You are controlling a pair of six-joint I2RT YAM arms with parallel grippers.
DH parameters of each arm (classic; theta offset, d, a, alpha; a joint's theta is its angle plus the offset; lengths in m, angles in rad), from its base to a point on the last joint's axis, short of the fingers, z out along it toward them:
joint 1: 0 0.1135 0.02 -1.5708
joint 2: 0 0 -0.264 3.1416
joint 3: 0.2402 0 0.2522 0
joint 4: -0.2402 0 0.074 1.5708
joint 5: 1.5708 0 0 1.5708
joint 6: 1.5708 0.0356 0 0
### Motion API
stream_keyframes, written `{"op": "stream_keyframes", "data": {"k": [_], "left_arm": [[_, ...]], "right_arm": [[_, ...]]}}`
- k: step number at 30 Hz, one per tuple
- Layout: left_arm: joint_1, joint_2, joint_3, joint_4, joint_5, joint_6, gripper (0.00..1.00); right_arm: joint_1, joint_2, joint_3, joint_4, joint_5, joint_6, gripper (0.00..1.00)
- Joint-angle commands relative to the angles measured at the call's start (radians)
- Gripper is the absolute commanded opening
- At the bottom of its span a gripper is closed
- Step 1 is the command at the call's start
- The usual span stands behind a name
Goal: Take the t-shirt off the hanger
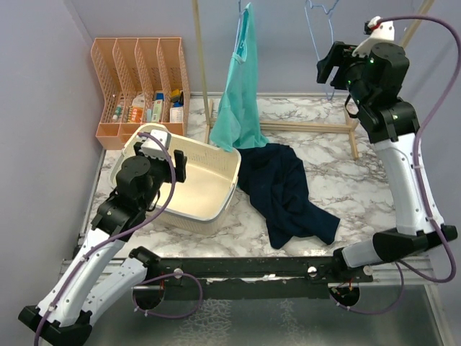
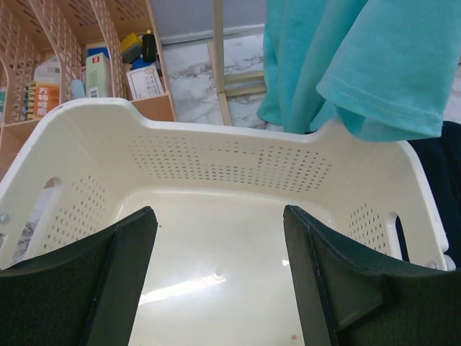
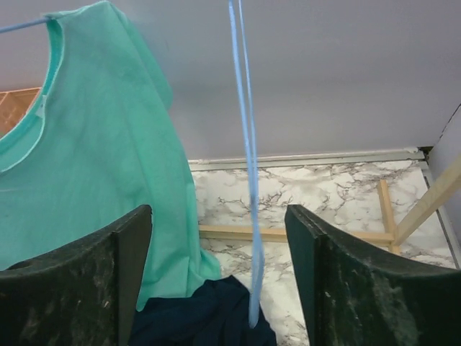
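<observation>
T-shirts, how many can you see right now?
2. A teal t-shirt hangs on a hanger from the rack, behind the white basket; a navy t-shirt lies crumpled on the marble table right of the basket. The basket's inside shows none.

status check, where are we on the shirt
Left gripper open over white basket, right gripper open facing bare blue hanger. Teal t-shirt not yet off its hanger. Navy t-shirt heaped on table below.
</observation>
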Motion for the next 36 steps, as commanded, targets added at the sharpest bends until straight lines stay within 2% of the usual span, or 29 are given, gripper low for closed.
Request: {"op": "stream_keyframes", "data": {"k": [1,5,10,15,19,23,28,36], "left_arm": [[0.0,-0.03,-0.044,0.074,-0.015,-0.019,0.74],[0.0,-0.083,-0.108,0.121,-0.02,-0.026,0.74],[0.001,-0.159,-0.19,0.158,-0.039,-0.043,0.74],[0.0,-0.221,-0.208,0.15,-0.066,-0.04,0.74],[0.0,-0.266,-0.225,0.15,-0.072,-0.038,0.74],[0.0,-0.289,-0.234,0.145,-0.093,-0.04,0.74],[0.0,-0.284,-0.232,0.139,-0.099,-0.039,0.73],[0.0,-0.29,-0.235,0.133,-0.104,-0.041,0.73]], "right_arm": [[-0.002,-0.145,-0.099,-0.024,-0.054,0.001,0.77],[-0.002,-0.289,-0.314,-0.051,-0.136,0.021,0.81],[-0.002,-0.407,-0.585,-0.088,-0.329,0.06,0.86],[0.0,-0.462,-0.879,-0.01,-0.466,0.109,0.9],[0.021,-0.452,-1.049,0.07,-0.484,0.147,0.98],[0.071,-0.394,-1.115,0.134,-0.51,0.165,1.0],[0.197,-0.301,-1.127,0.166,-0.407,0.171,1.0],[0.214,-0.178,-1.147,0.232,-0.326,0.163,1.0]]}}
